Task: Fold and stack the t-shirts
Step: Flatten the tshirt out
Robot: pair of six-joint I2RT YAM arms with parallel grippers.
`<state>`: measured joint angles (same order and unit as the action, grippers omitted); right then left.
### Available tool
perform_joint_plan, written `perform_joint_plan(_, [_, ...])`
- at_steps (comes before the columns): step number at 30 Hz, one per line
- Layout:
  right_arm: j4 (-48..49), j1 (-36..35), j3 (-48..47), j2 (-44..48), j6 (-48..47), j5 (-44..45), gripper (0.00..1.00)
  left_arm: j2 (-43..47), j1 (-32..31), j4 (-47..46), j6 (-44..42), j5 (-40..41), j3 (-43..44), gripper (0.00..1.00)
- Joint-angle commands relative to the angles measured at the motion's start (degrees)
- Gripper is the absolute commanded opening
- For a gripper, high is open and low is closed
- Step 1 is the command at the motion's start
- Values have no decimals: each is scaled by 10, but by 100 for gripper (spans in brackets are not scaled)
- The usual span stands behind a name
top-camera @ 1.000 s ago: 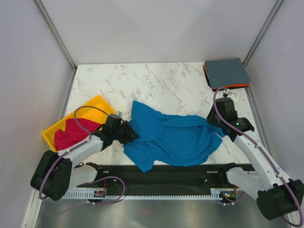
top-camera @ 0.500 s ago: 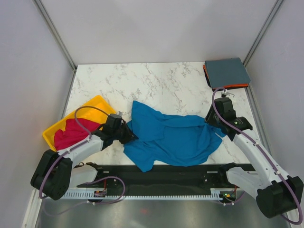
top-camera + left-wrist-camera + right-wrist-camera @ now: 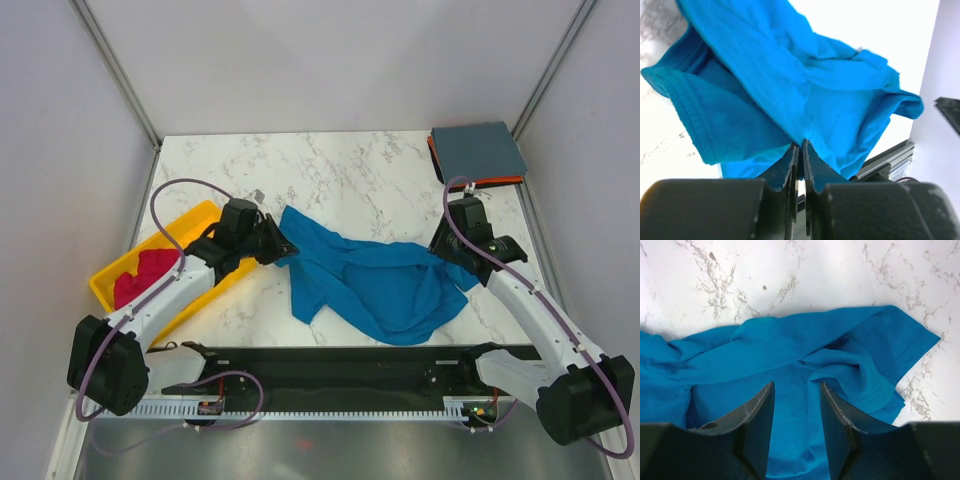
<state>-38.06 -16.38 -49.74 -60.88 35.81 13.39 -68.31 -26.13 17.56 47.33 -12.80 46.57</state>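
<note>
While the slate grey-blue t-shirt (image 3: 478, 152) lies folded on the folded orange t-shirt (image 3: 488, 183) at the far right corner of the white marble table (image 3: 340, 170), which looks like two of four done, the bright blue cloth t-shirt (image 3: 385, 285) sprawls rumpled mid-table. The left gripper (image 3: 278, 243) is pinched tight on its left edge. The right gripper (image 3: 445, 250) hangs over the other end, jaws apart, gripping nothing. The magenta-red t-shirt (image 3: 140, 275) waits bunched in the yellow plastic tray (image 3: 195, 218).

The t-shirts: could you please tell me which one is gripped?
The bright blue t-shirt, pinched by the left gripper; the magenta t-shirt lies in the tray, grey and orange sit stacked far right.
</note>
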Motion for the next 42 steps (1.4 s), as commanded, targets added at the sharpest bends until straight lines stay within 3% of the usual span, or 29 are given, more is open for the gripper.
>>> perform_joint_plan(1, [-8,-1,-28,2,4,13,50,-6,-2,32,-33,-11,7,13])
perform_joint_plan(3, [-11,0,-26,4,4,17,50,-7,-1,33,-36,-9,2,2])
perform_joint_plan(7, [-18,0,-18,14,5,19,50,-9,-2,33,-36,-18,-9,3])
perform_joint_plan(10, [-18,0,-12,17,5,16,50,-14,-2,33,-42,-29,-12,22])
perform_joint_plan(17, [-18,0,-12,18,0,13,50,-17,-1,33,-36,-34,-20,25])
perform_joint_plan(20, [-17,0,-10,19,0,12,50,-16,-1,32,-36,-33,-22,6])
perform_joint_plan(22, [-17,0,-8,19,-1,12,50,-19,-1,30,-36,-30,-25,2])
perform_joint_plan(31, [-11,1,3,14,9,2,51,-13,-1,38,-43,-14,-26,2])
perform_joint_plan(42, [-3,39,-21,-46,4,16,51,20,18,194,-130,126,123,2])
